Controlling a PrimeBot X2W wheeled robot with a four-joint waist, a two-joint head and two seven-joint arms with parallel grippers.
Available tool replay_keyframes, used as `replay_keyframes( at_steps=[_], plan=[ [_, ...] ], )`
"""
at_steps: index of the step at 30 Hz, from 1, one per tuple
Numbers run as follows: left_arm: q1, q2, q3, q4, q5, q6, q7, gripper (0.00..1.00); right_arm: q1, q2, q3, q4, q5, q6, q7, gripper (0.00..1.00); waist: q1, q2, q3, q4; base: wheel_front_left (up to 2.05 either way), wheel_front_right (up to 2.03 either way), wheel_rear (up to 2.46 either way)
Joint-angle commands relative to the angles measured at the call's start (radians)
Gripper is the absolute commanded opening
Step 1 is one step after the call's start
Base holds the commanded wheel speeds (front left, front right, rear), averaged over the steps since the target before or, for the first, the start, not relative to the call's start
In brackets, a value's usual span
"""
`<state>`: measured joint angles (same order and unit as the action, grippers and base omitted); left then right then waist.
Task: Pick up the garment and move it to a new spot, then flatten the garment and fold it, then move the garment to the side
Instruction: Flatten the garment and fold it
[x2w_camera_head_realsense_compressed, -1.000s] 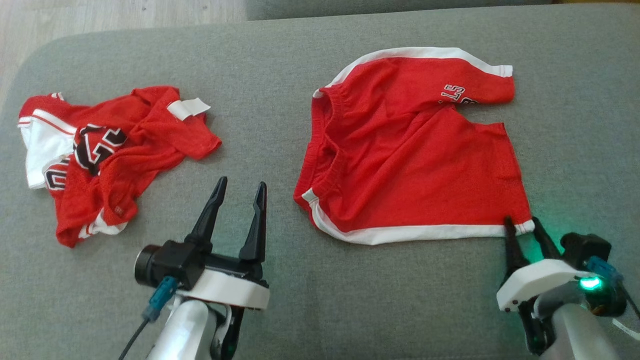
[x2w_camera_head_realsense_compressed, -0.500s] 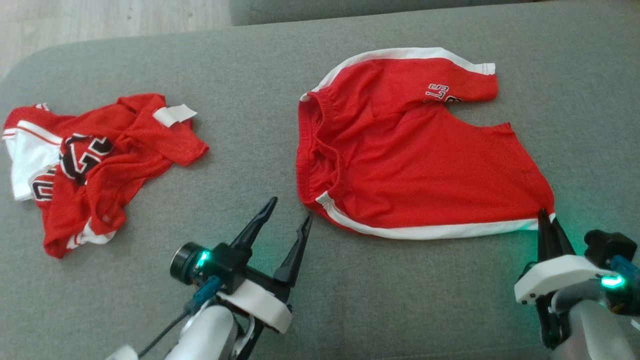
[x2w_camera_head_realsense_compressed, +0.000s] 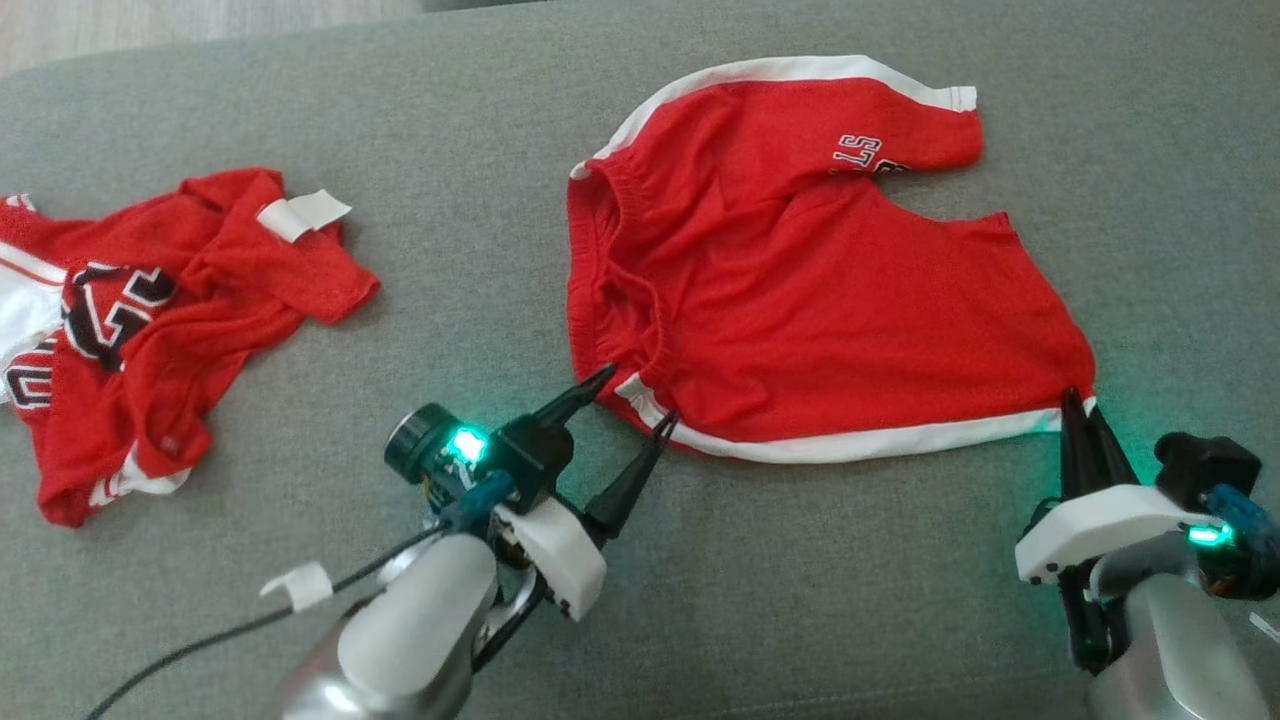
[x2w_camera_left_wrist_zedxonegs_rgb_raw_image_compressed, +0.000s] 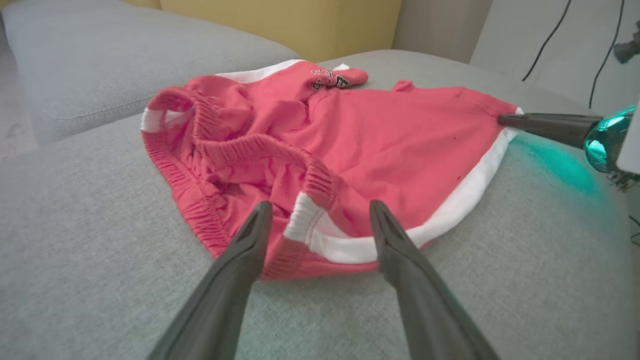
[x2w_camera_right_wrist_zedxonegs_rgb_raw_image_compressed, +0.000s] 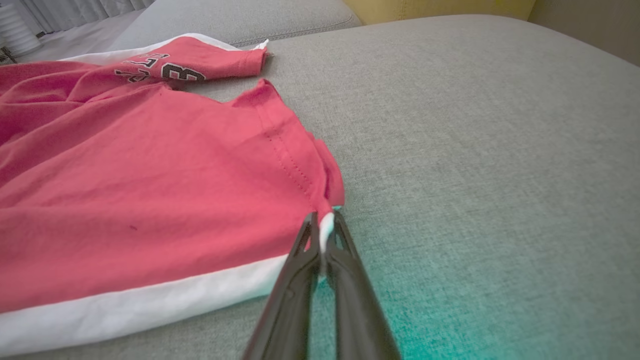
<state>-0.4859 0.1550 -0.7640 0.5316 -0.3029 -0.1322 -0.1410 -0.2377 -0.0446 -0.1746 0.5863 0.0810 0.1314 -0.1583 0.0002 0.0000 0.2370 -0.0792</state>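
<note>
garment (x2w_camera_head_realsense_compressed: 800, 290): red shorts with white side stripes, spread nearly flat on a grey cushion (x2w_camera_head_realsense_compressed: 800, 590), right of centre in the head view. the waistband is toward the robot's left and the leg openings toward its right. the near edge, marked by a white stripe (x2w_camera_head_realsense_compressed: 850, 445), runs crosswise before the robot, from one gripper to the other.

right gripper (x2w_camera_head_realsense_compressed: 1082, 402): fingers pressed together on the near leg-hem corner. the right wrist view shows a sliver of white trim pinched between them.

left gripper (x2w_camera_head_realsense_compressed: 639, 396): jaws apart, holding nothing. in the left wrist view the near waistband corner (x2w_camera_left_wrist_zedxonegs_rgb_raw_image_compressed: 306, 215) lies straight ahead and sits in the gap between the two fingers, low on the cushion. the tips are level with the cloth's edge; whether they touch it cannot be told.

step in hand (judged): taking the second near corner, so that both ends of the near edge are held for the lift to a new spot.

next move (judged): it falls to the left arm, the nearer one and the only one free. it calls for a short push along the fingers' own line, kept low, then closing on the corner.

risk (judged): the gathered elastic is bunched and thick, so the fingers may catch only the top layer or nudge the corner away.

also present: a crumpled red jersey (x2w_camera_head_realsense_compressed: 150, 320) with black-and-white lettering, well apart at the robot's left.
</note>
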Motion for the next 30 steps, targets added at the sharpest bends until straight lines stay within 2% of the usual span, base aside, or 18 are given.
replay_keyframes(
  at_steps=[1, 7, 8, 10, 11, 20, 25, 30],
  plan=[
    [-0.06, 0.021, 0.008, -0.002, -0.012, 0.002, 0.0, 1.0, -0.033, -0.006, 0.029, -0.031, 0.007, -0.001, -0.005, 0.0, -0.0002, 0.0, 0.003, -0.005, 0.0, 0.0, 0.0],
    [-0.1, 0.022, -0.033, 0.06, -0.036, 0.002, -0.022, 1.0, -0.038, -0.006, 0.042, -0.023, 0.014, -0.001, -0.009, 0.0, -0.0002, 0.0, 0.003, -0.011, 0.0, 0.0, 0.0],
    [-0.102, 0.021, -0.042, 0.069, -0.042, 0.002, -0.021, 0.75, -0.038, -0.006, 0.043, -0.022, 0.015, -0.001, -0.01, 0.0, -0.0002, 0.0, 0.002, -0.011, 0.0, 0.0, 0.0],
    [-0.109, 0.021, -0.062, 0.085, -0.048, 0.002, -0.022, 0.11, -0.039, -0.006, 0.046, -0.021, 0.016, -0.001, -0.011, 0.0, -0.0002, 0.0, 0.004, -0.012, 0.0, 0.0, 0.0],
    [-0.112, 0.022, -0.073, 0.09, -0.053, 0.002, -0.024, 0.0, -0.039, -0.006, 0.047, -0.021, 0.016, -0.001, -0.011, 0.0, -0.0002, 0.0, 0.004, -0.012, 0.0, 0.0, 0.0],
    [-0.14, 0.03, -0.11, 0.129, -0.097, 0.002, -0.057, 0.0, -0.047, -0.006, 0.039, -0.029, 0.013, -0.001, -0.013, 0.0, -0.0002, 0.0, 0.007, -0.004, 0.0, 0.0, 0.0],
    [-0.146, 0.034, -0.085, 0.123, -0.111, 0.007, -0.088, 0.0, -0.055, -0.006, 0.057, -0.044, 0.03, -0.001, -0.024, 0.0, -0.0002, 0.0, -0.006, 0.002, 0.0, 0.0, 0.0],
    [-0.149, 0.042, -0.027, 0.056, -0.14, 0.016, -0.114, 0.0, -0.083, -0.006, 0.086, -0.101, 0.078, -0.001, -0.019, 0.0, -0.0002, 0.0, -0.041, 0.01, 0.0, 0.0, 0.0]
  ],
)
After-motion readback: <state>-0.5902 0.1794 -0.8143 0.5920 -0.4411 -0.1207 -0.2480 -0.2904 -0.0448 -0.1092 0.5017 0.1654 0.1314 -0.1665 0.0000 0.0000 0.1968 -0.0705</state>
